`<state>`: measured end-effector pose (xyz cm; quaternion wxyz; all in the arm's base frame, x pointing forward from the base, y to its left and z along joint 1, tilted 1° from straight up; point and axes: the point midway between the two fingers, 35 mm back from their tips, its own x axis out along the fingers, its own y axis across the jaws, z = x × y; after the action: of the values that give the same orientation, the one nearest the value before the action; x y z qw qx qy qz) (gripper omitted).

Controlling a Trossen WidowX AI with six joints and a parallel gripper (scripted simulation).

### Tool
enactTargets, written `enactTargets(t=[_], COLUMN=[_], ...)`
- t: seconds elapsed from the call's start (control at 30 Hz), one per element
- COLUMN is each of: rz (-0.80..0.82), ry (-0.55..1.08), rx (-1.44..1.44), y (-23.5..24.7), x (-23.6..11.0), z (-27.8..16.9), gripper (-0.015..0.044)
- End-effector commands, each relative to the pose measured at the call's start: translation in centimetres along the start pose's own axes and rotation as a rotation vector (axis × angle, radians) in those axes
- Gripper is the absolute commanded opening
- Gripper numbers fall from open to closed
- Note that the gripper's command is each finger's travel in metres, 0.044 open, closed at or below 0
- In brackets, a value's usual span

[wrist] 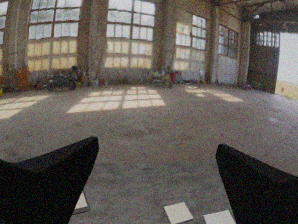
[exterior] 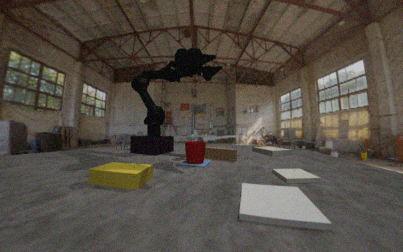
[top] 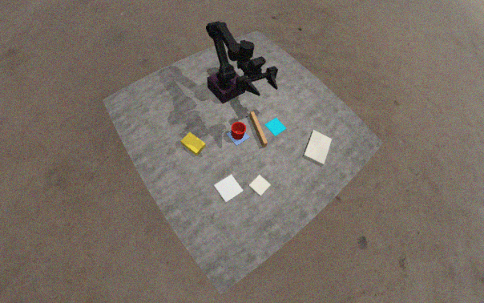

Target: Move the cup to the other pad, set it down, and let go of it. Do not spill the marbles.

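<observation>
A red cup (top: 238, 129) (exterior: 195, 152) stands upright on a light blue pad (top: 242, 140) (exterior: 200, 163) near the middle of the grey mat (top: 192, 224). A cyan pad (top: 276, 127) lies to its right, beyond a wooden bar (top: 259, 129) (exterior: 221, 154). My gripper (top: 264, 84) (exterior: 213, 68) (wrist: 158, 148) is open and empty. It hangs high near the arm's base, well above and behind the cup. The marbles inside the cup cannot be made out. The wrist view shows the two fingers, white tiles at the bottom, and the floor, walls and windows far ahead.
A yellow block (top: 193, 143) (exterior: 120, 174) lies left of the cup. Two flat white tiles (top: 228, 187) (top: 260, 184) (exterior: 283, 205) (exterior: 295, 175) lie in front, a larger cream slab (top: 318, 147) (exterior: 270, 150) to the right. The arm's base (top: 224, 89) (exterior: 151, 144) stands behind.
</observation>
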<state>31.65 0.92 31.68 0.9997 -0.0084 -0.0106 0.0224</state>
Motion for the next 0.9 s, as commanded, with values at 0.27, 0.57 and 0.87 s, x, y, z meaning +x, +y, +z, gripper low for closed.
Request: enactTargets(t=[0.27, 0.57, 0.87], rz=[0.042, 0.640, 0.916], ry=[0.503, 1.224, 1.352], rx=[-0.322, -0.857, -0.926], y=[-1.6, -3.8, -4.6], x=[2.2, -3.4, -6.8], z=[-10.9, -24.0, -26.0], gripper=[0.0164, 0.0148, 0.0148])
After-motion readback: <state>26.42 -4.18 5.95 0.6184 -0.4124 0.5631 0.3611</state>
